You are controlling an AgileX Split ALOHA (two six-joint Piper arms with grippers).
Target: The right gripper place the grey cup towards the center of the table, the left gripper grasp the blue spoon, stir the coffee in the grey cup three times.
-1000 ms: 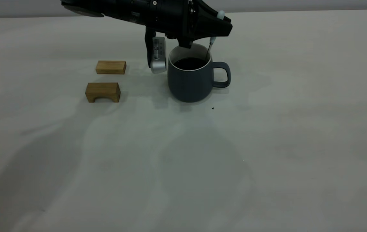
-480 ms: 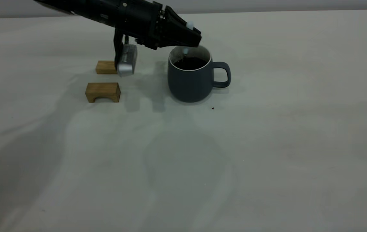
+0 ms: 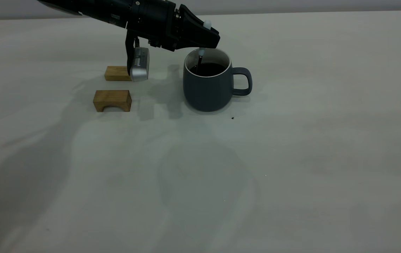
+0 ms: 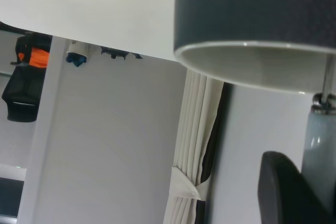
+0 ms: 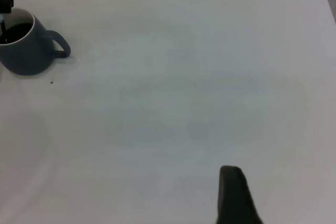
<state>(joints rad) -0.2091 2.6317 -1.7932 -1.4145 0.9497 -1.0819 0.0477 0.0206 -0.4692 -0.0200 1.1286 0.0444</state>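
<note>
Since a second ago we have swung the left gripper (image 3: 205, 38) leftward over the grey cup (image 3: 207, 88), fingers clamped on the blue spoon (image 3: 200, 56), its bowl down in the coffee (image 3: 207, 69). The spoon looks light, stiff and slippery, so we judge a firm hold high on its handle best. The right gripper (image 5: 233, 192) waits well apart from the cup, and we cannot tell its fingers' state.

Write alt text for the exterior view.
The left gripper holds the blue spoon upright in the coffee of the grey cup on the table. Two wooden blocks lie left of the cup.
</note>
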